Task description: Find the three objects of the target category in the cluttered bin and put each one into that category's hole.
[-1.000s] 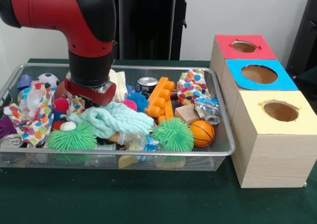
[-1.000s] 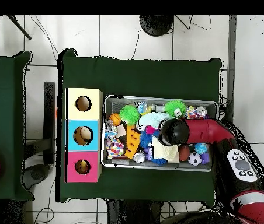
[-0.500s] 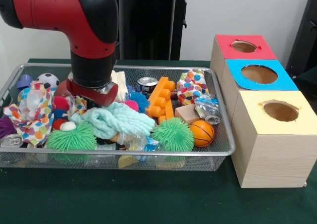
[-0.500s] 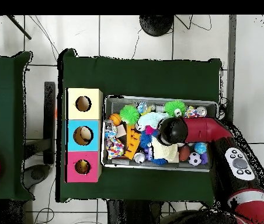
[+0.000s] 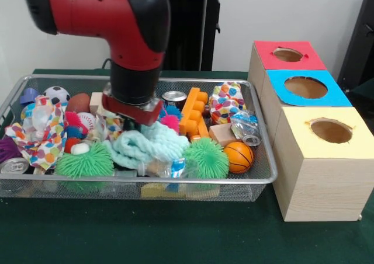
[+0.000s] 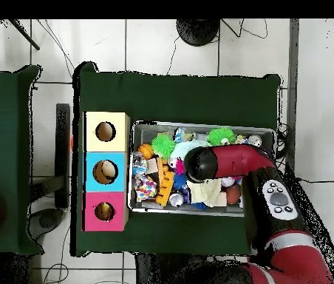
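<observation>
While the arm hangs low over the middle of the wire bin [image 5: 257, 179], the gripper [image 5: 133, 119] is buried in the clutter, just above the pale teal cloth [image 5: 146, 146], and its fingers are hidden by the red wrist flange; I cannot tell whether they are spread or closed, or whether they pinch something.

As I judge it, the step in hand is the searching: the arm is down among the objects, and nothing can be seen lifted out. The task does not name the target category, so I cannot say which things are wanted. Balls are plentiful: an orange basketball [image 5: 238, 156] at the right end near the boxes, a soccer ball [image 5: 56, 93] at the far left corner, and a brown football [image 5: 78, 103] beside it. Two green spiky balls [image 5: 205, 158] lie along the near side. There are also an orange toy brick [image 5: 194, 113], a small can [image 5: 174, 98], and a dotted cloth [image 5: 42, 134].

Three wooden boxes stand just beside the bin, with a red-topped hole [image 5: 288, 54], a blue-topped hole [image 5: 305, 87] and a yellow-topped hole [image 5: 331, 130]. From overhead, all three holes are free, and the arm [image 6: 233, 159] covers the middle of the bin.

The next move probably calls for a firm hold on one single object, without the teal cloth catching along. Then a straight lift above the bin wall and a carry to the correct hole would follow.
</observation>
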`<act>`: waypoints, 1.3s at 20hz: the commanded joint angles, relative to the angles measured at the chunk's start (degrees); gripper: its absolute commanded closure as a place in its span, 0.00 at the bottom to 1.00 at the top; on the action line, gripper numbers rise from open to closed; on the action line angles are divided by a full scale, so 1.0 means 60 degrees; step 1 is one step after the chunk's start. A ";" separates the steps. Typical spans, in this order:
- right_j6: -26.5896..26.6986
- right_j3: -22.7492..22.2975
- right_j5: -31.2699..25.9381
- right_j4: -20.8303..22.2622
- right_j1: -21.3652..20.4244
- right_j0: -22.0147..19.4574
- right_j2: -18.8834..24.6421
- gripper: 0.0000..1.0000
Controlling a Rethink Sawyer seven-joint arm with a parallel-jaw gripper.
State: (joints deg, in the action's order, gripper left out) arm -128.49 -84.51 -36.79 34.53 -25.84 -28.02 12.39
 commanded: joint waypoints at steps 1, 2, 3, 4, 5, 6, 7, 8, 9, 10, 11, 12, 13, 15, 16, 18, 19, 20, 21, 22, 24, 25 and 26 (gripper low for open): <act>-0.1303 0.0006 0.0875 -0.0545 0.0520 0.0805 0.0258 1.00; -0.1296 -0.0053 0.0841 -0.0669 0.0522 0.0786 0.0285 1.00; -0.1333 -0.0098 0.0842 -0.0720 0.0498 0.0853 0.0264 1.00; -0.1393 -0.0130 0.0836 -0.0761 0.0466 0.0934 0.0219 1.00; -0.1454 -0.0162 0.0829 -0.0803 0.0435 0.1015 0.0173 1.00; -0.1502 -0.0217 0.0815 -0.0891 0.0432 0.1055 0.0154 1.00; -0.1550 -0.0272 0.0800 -0.0979 0.0428 0.1095 0.0135 1.00; -0.1520 -0.0290 0.0771 -0.1081 0.0447 0.1099 0.0162 1.00; -0.1546 -0.0284 0.0785 -0.1166 0.0494 0.1134 0.0151 1.00; -0.1597 -0.0308 0.0903 -0.1210 0.0537 0.1173 0.0126 1.00; -0.1651 -0.0319 0.0967 -0.1277 0.0581 0.1196 0.0094 1.00; -0.1699 -0.0340 0.1038 -0.1334 0.0614 0.1244 0.0051 1.00; -0.1723 -0.0365 0.1089 -0.1407 0.0654 0.1261 0.0040 1.00; -0.1855 -0.0469 0.1178 -0.1606 0.0689 0.1349 -0.0017 1.00; -0.1914 -0.0524 0.1206 -0.1693 0.0678 0.1410 -0.0055 1.00; -0.1997 -0.0622 0.1263 -0.1897 0.0685 0.1490 -0.0097 1.00; -0.2037 -0.0652 0.1287 -0.1998 0.0700 0.1535 -0.0133 1.00; -0.2092 -0.0701 0.1331 -0.2109 0.0717 0.1578 -0.0169 1.00; -0.2200 -0.0755 0.1414 -0.2249 0.0766 0.1620 -0.0204 1.00; -0.2326 -0.0813 0.1478 -0.2380 0.0780 0.1697 -0.0266 1.00; -0.2430 -0.0870 0.1675 -0.2525 0.0811 0.1842 -0.0399 1.00; -0.2444 -0.0903 0.1772 -0.2605 0.0844 0.1885 -0.0443 1.00; -0.2435 -0.0906 0.1846 -0.2683 0.0879 0.1929 -0.0495 1.00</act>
State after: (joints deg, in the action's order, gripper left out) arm -128.68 -84.82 -31.59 24.01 -24.87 -19.82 6.81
